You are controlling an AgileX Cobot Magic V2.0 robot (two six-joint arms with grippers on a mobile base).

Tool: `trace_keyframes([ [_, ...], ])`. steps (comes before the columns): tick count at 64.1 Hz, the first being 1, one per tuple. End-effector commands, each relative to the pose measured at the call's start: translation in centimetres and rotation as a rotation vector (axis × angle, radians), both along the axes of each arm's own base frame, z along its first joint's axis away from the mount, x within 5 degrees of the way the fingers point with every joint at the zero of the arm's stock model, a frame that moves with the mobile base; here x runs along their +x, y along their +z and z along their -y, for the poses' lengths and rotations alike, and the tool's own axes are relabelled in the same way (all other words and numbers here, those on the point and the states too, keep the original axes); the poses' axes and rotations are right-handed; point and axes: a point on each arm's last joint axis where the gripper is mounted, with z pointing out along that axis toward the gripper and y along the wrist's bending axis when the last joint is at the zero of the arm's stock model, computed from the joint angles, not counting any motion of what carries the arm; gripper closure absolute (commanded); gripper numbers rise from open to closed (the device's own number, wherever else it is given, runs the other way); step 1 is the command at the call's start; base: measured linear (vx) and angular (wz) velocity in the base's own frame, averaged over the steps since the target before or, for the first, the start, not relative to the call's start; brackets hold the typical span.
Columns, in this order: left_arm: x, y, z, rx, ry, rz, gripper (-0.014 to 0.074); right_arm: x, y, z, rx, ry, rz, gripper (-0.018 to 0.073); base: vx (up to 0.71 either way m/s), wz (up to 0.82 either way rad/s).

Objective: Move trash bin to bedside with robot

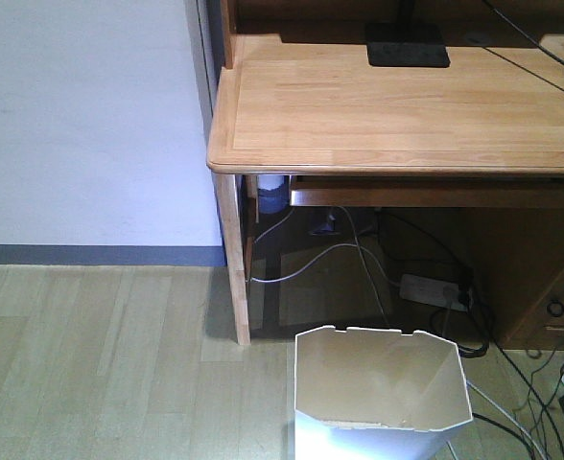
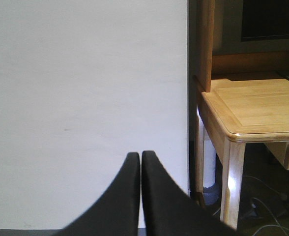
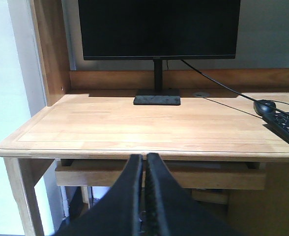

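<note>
Left claw [image 2: 140,158] and right claw [image 3: 145,160] pressed together, empty; trash bin [image 1: 383,388] at 5 o'clock, ungrasped; advise gripping it squarely, gently

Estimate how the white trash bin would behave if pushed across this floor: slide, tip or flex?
The trash bin looks thin-walled and empty as far as shown, so probably light, and its wall may flex under a push. The smooth floor should let it slide, though cables beside it might snag.
</note>
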Motion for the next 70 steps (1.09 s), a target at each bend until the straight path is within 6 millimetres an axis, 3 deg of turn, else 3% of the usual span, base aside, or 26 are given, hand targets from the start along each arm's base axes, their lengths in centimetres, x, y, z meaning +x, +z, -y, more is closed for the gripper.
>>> trace_keyframes([
  [1, -0.14, 1.39, 0.03, -0.004, -0.003, 0.099, 0.0603, -0.01, 0.03, 0.03, -0.010, -0.005, 0.063, 0.0568, 0.00, 0.00],
  [70, -0.14, 1.39, 0.03, -0.004, -0.003, 0.099, 0.0603, -0.02, 0.32, 0.03, -0.011, -0.005, 0.095, 0.0568, 0.00, 0.00],
])
